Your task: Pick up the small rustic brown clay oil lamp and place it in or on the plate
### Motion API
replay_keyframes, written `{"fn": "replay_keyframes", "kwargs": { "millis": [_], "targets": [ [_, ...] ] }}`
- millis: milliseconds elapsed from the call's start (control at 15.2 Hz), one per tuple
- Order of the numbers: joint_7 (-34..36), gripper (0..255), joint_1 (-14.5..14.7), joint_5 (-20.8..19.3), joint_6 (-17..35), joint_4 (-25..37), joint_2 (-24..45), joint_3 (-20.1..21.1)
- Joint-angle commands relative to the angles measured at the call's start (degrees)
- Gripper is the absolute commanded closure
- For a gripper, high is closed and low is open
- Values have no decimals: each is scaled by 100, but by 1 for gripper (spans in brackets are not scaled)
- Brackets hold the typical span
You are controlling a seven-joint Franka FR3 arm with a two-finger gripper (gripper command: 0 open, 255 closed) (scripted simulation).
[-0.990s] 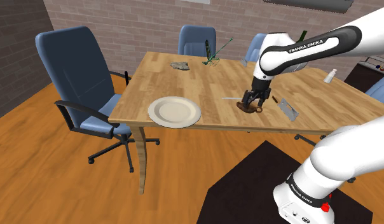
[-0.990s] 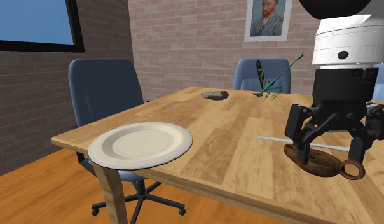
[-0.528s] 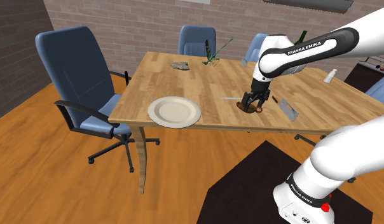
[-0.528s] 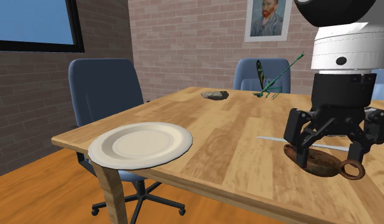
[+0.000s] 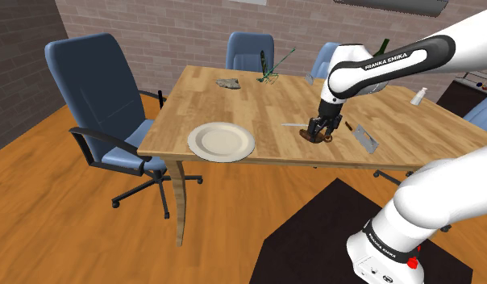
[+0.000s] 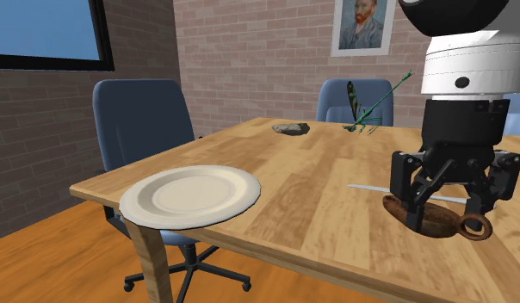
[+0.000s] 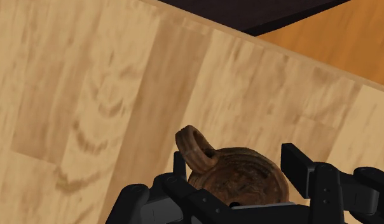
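I've got the gripper (image 6: 442,207) down low over the bench (image 5: 234,105), arm reaching in from the stand at the shoulder view's lower right. The 2 fingers (image 7: 296,170) are closed in on the lamp (image 7: 241,178), 1 on each side of its round brown body. On the wrist view both look pressed against it, with the gap between them only as wide as the lamp. The lamp sits flat on the wood, not lifted, and its ring handle (image 7: 197,147) pokes out clear of the fingers.

Looking at the shoulder view, the lamp is near the bench edge that faces the stand. The plate (image 5: 193,143) lies well apart from it toward that view's left, close to the same edge and bare. A thin pale stick (image 6: 370,188) lies on the wood just behind the lamp, and a flat grey piece (image 5: 364,139) is just beside it on the shoulder view's right.

At the far side of the bench I see a grey stone (image 5: 227,83) and a spindly green figure (image 5: 270,73). Blue chairs (image 5: 97,89) stand around, and a portrait (image 6: 364,24) hangs on the brick wall.
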Motion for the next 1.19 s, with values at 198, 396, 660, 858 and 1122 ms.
{"fn": "replay_keyframes", "kwargs": {
  "millis": [198, 396, 660, 858, 1122],
  "targets": [
    [0, 255, 0, 2, -91, 46, -46, 6],
    [-2, 255, 1, 10, -363, 192, -173, 23],
    [-6, 255, 4, 23, -718, 403, -317, 46],
    [-9, 255, 6, 32, -978, 574, -406, 62],
    [-15, 255, 11, 46, -1315, 816, -501, 82]
  ]
}}
